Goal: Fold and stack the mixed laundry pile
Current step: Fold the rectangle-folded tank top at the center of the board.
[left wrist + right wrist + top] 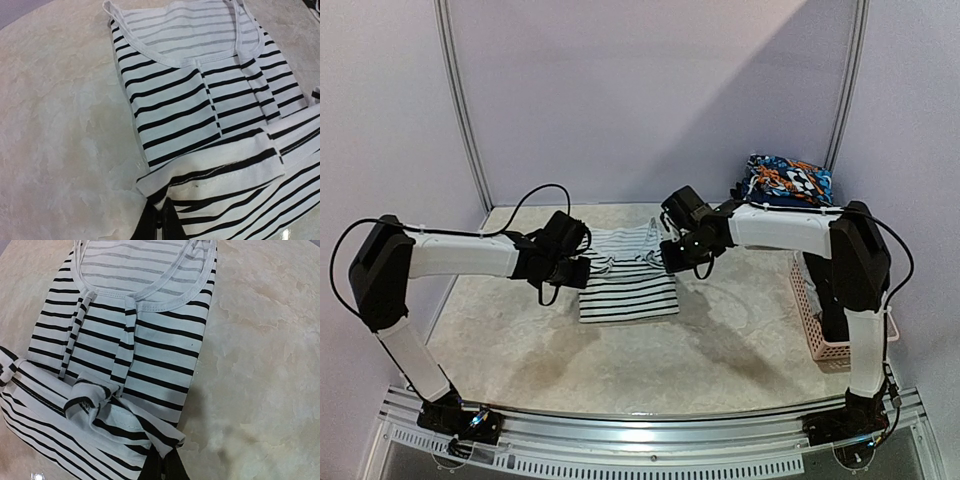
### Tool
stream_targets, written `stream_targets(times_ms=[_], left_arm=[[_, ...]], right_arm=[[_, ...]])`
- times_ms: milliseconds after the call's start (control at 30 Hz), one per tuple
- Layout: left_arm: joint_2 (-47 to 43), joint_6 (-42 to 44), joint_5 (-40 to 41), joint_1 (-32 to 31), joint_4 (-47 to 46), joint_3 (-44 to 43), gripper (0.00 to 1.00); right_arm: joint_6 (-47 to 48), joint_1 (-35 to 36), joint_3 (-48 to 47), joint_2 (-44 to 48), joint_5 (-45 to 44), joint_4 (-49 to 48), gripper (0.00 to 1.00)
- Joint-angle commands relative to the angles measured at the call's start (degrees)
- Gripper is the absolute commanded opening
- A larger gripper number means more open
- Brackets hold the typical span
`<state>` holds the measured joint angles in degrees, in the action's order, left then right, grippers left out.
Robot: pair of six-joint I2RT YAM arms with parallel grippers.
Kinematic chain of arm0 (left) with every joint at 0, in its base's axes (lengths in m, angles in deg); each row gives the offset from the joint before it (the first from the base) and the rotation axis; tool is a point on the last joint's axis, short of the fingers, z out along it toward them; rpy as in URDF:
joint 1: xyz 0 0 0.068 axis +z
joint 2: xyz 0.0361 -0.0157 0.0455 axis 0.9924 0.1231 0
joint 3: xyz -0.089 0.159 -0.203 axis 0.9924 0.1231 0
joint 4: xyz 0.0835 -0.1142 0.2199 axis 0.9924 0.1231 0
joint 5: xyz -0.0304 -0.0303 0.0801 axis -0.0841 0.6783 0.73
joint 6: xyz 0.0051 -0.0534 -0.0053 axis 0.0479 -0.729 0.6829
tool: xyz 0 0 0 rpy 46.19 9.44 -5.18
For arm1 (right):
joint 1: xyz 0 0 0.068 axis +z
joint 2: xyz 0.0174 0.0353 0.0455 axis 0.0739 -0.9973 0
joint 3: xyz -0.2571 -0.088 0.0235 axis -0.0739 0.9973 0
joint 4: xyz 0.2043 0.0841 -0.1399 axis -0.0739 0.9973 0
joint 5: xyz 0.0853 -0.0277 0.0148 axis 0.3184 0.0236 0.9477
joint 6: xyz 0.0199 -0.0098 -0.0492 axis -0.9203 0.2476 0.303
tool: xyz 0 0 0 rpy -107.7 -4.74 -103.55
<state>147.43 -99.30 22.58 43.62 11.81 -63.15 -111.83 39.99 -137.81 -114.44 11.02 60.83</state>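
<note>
A black-and-white striped top (630,290) from the laundry lies flat at the middle of the table, neckline toward the far side. Its hem is lifted and doubled back over the body. My left gripper (582,272) is shut on the hem's left corner, and my right gripper (661,258) is shut on the right corner. In the left wrist view the black fingers (150,226) pinch the folded hem of the striped top (175,100). The right wrist view shows the right gripper (166,466) clamping a bunched corner of the top (145,340).
A pink lattice basket (817,325) stands at the table's right edge beside the right arm. A folded blue, orange and white patterned garment (788,182) sits at the back right corner. The beige marbled tabletop (520,340) spreads around the top.
</note>
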Motion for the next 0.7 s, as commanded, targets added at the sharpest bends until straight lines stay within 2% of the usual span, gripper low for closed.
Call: stream_targets(times_ms=[0,667], left_arm=[[2.06,0.95,1.22,1.88,-0.27,-1.40,0.00],[10.61,2.01,-1.44,5.19,-2.82,-5.06,0.00]], right_arm=[[0.99,-1.49,-2.80,-3.53,0.79,0.69,0.00],[1.28,-4.06,-9.06,-11.52,3.55,0.65,0.00]])
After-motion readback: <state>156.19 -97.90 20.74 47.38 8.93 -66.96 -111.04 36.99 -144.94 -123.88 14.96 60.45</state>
